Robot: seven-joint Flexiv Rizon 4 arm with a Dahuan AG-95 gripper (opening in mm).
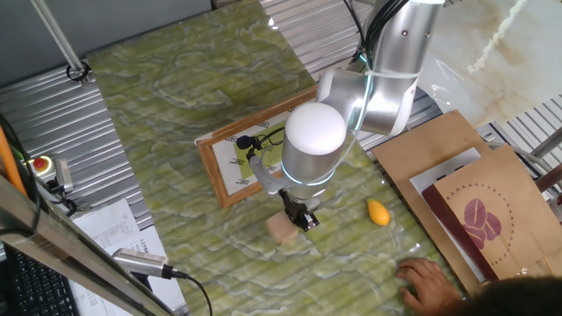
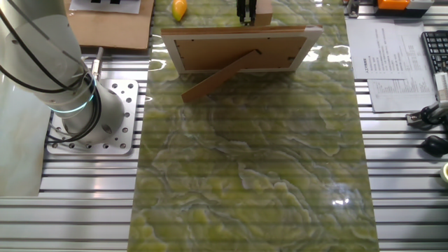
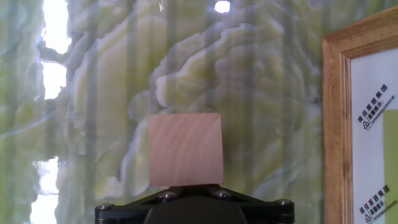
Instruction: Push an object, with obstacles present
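Gripper [image 1: 303, 218] sits right against the wooden block [image 1: 283, 229] on the green mat, just beside the picture frame [image 1: 230, 167]; the jaws are closed. Risk: an off-centre push spins the block into the frame, or toward the orange piece [image 1: 378, 211].

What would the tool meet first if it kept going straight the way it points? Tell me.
The block: in the hand view it sits right ahead of the tool, apparently touching it. Beyond it lies only bare table; the frame stays off to the side.
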